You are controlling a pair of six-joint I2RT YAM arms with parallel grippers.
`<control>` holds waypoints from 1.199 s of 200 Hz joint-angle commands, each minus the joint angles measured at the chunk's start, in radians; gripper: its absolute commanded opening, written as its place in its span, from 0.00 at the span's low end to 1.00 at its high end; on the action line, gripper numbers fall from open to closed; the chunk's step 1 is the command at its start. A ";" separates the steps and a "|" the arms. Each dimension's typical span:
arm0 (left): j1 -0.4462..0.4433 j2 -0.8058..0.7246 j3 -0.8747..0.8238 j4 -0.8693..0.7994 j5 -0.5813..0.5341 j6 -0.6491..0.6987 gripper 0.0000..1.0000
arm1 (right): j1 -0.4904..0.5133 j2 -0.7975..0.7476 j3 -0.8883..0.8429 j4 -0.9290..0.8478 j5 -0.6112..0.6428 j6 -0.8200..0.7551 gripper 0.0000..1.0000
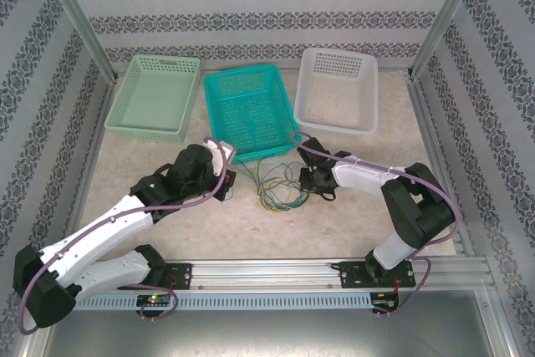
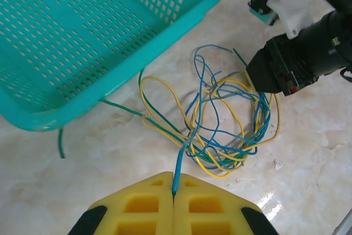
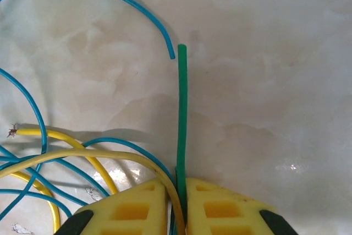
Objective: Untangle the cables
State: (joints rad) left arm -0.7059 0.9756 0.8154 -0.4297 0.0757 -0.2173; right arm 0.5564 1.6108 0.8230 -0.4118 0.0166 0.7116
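**Two-armed separation of tangled cables.** The left tool (image 2: 174,188) is closed on the end of a blue wire (image 2: 180,160). This wire runs straight ahead of the tool's tips into the knot of cables (image 2: 228,127) lying on the desk (image 2: 313,158). A teal basket (image 2: 137,61) stands ahead and to the left of this tool, with one corner close to the knot.

The right tool (image 3: 180,191), across the knot from the left one, is still partly open around a green wire (image 3: 182,114) whose free end points straight ahead of its tips. A yellow wire (image 3: 82,155) curves into the same gap; whether it will also be caught cannot be told.

Suggested practice:
- Once the right tool has closed, draw the two tools apart slowly and low over the desk.
- Watch that the loops slide rather than tighten.
- Should the yellow wire drag along, release and regrip the green wire alone.
- Keep the pull away from the basket corner, where a strand could snag.
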 commanded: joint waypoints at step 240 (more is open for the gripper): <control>-0.009 -0.045 0.056 0.054 -0.008 -0.108 0.00 | 0.055 -0.507 -0.137 -0.183 -0.015 0.210 0.72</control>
State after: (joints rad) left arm -0.7059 0.9291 0.8761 -0.4477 0.0521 -0.2905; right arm 0.5861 1.1843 0.7280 -0.5095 0.0330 0.7879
